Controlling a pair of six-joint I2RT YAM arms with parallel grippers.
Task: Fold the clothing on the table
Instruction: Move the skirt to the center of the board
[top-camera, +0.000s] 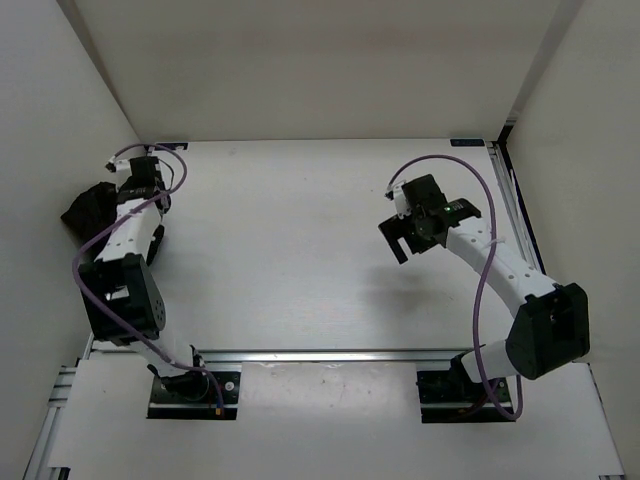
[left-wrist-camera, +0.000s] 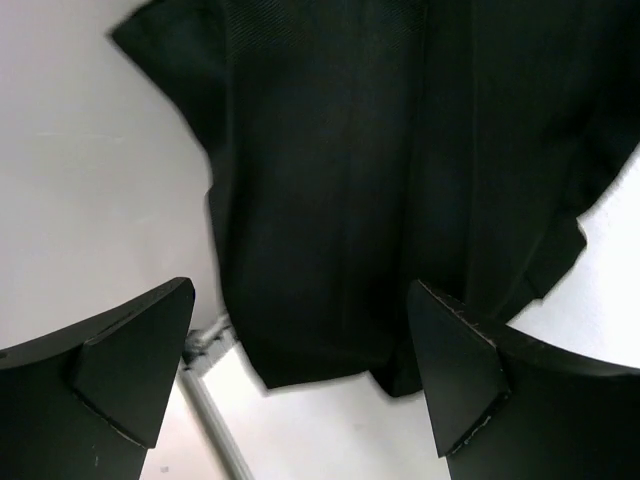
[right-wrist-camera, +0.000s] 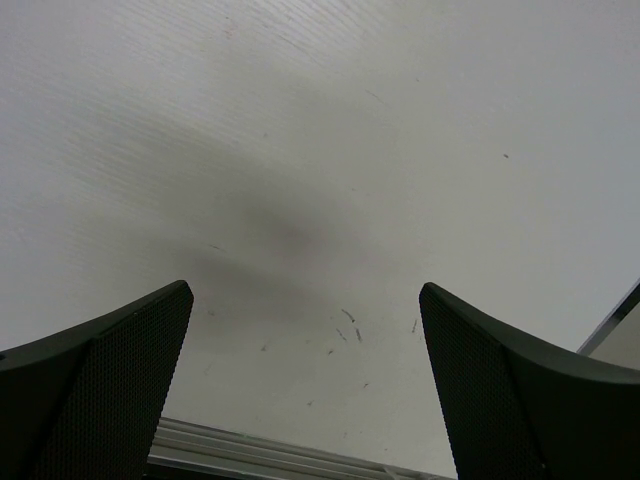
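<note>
With left gripper (left-wrist-camera: 300, 290) released, facing the clothing (top-camera: 88, 208) bunched at the top view's left edge, and right gripper (right-wrist-camera: 305, 290) released over the table (top-camera: 300, 220) centre-right, reach low, pinch one hem, drag it inward.

left tool (left-wrist-camera: 300, 340): jaws spread | right tool (right-wrist-camera: 305, 340): jaws spread, arm raised

Plain white walls (top-camera: 320, 60) enclose the space on three sides, meeting at two far corners. Lighting even; shadows soft.
</note>
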